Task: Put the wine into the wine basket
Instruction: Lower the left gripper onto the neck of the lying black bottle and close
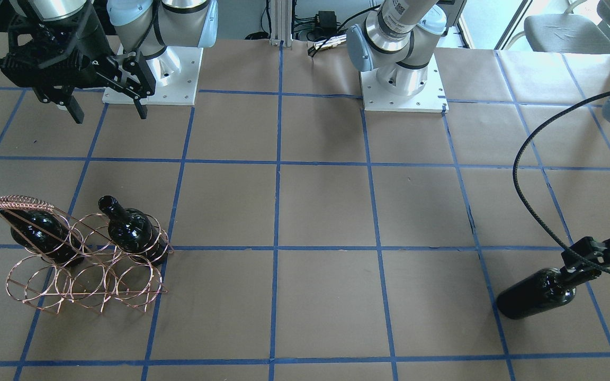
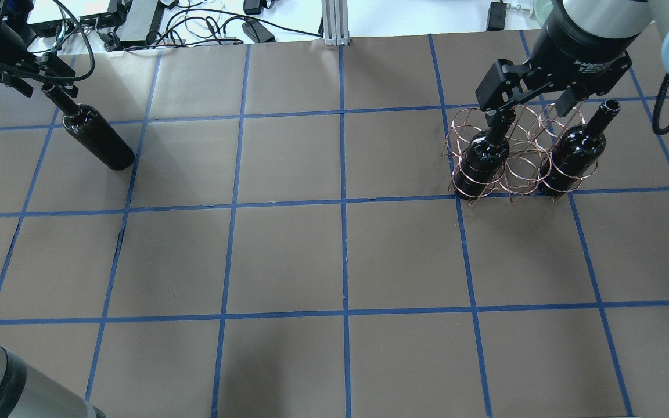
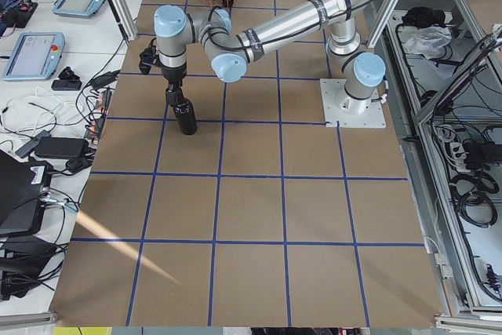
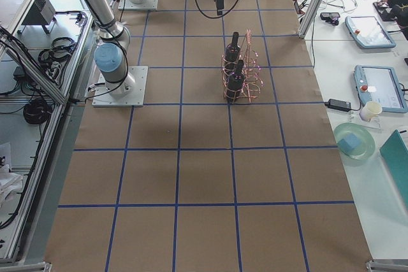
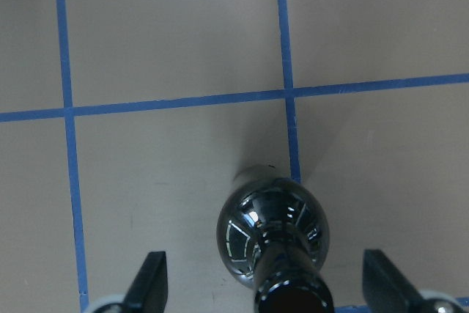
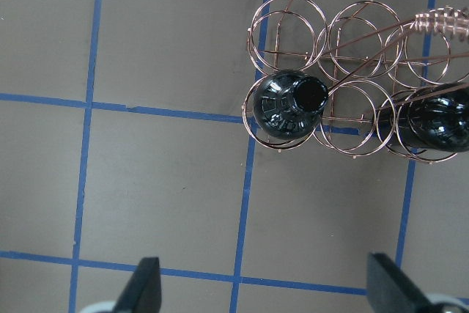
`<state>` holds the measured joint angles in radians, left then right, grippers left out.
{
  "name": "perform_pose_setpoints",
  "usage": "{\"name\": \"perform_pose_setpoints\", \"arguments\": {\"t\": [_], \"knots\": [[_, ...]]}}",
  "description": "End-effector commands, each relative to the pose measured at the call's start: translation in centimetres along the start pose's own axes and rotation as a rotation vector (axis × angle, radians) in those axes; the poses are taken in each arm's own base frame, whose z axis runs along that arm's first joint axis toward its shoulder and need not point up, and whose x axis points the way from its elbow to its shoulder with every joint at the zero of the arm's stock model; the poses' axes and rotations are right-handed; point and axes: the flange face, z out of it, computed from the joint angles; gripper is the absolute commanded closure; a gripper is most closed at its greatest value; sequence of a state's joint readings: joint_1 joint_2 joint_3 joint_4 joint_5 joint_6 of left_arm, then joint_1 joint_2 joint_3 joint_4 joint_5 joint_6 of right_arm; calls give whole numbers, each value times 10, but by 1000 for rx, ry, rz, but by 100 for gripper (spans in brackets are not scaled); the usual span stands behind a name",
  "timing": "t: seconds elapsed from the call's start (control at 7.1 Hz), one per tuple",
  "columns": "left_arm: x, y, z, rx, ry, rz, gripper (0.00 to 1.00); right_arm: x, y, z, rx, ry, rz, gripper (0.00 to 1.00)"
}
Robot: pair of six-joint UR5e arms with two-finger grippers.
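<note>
The copper wire wine basket (image 1: 85,275) stands on the table and holds two near-black wine bottles (image 1: 130,230) (image 1: 40,233) in its end rings; the middle rings are empty. It also shows in the overhead view (image 2: 520,168) and the right wrist view (image 6: 352,34). My right gripper (image 2: 529,110) hangs above the basket, open and empty (image 6: 267,284). A third wine bottle (image 2: 99,139) stands on the table far from the basket. My left gripper (image 5: 262,269) is open, with a finger on each side of that bottle's neck (image 5: 289,291) and not touching it.
The table is brown paper with a blue tape grid (image 2: 343,203). Both arm bases (image 1: 151,74) (image 1: 403,79) stand at the robot's edge. A black cable (image 1: 522,174) loops off the left arm. Tablets and cables lie on a bench along the table edge across from the arm bases.
</note>
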<state>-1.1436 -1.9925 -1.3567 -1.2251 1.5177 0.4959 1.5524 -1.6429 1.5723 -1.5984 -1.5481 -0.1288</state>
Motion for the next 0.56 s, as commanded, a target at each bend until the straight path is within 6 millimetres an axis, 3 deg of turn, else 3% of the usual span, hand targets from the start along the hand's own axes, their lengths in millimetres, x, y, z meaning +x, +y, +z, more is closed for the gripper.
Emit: {"name": "perform_pose_setpoints", "arguments": {"t": [0.0,0.14,0.42], "knots": [[2,-2,7,-8,6,9,22,0,0,0,0,0,0,0],[2,-2,8,-10,7,13,25,0,0,0,0,0,0,0],[3,-1,9,-20,9,19,46,0,0,0,0,0,0,0]]}}
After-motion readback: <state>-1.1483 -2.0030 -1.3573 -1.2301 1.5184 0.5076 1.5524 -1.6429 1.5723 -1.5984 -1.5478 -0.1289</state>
